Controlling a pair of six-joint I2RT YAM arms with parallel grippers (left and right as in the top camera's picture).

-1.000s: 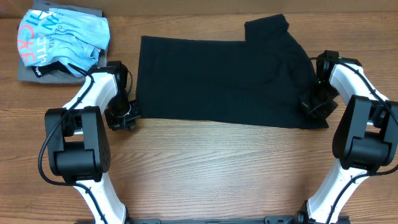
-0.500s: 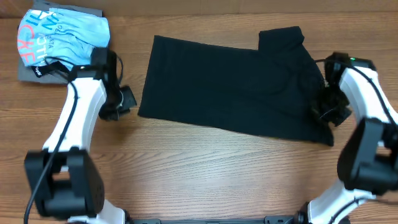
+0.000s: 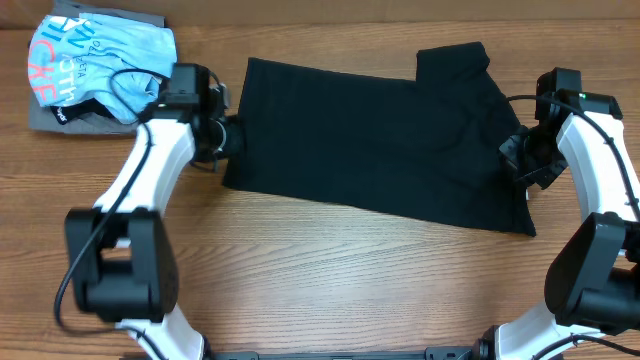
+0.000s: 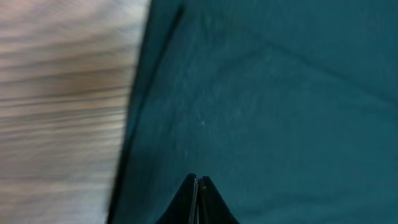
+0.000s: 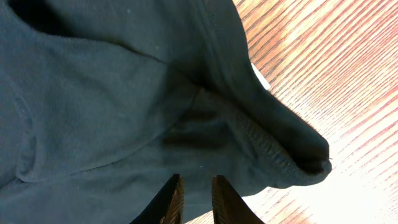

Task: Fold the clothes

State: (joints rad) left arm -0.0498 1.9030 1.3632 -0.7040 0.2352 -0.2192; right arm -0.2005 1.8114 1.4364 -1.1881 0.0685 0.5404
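A light blue shirt (image 3: pixel 100 65) lies on a grey folded garment (image 3: pixel 45 118) in the far-left corner of the tabletop (image 3: pixel 330 280). The left pincer (image 4: pixel 198 186), fingers closed together, sits at the left edge of the black T-shirt (image 3: pixel 370 140), which is spread flat mid-tabletop. The right pincer (image 5: pixel 194 193), fingers slightly parted, is at the T-shirt's bunched right edge.

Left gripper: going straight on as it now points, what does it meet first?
The plain black soft-fabric T-shirt: the shut left gripper points onto its cloth just inside the edge, though its height above it is unclear.
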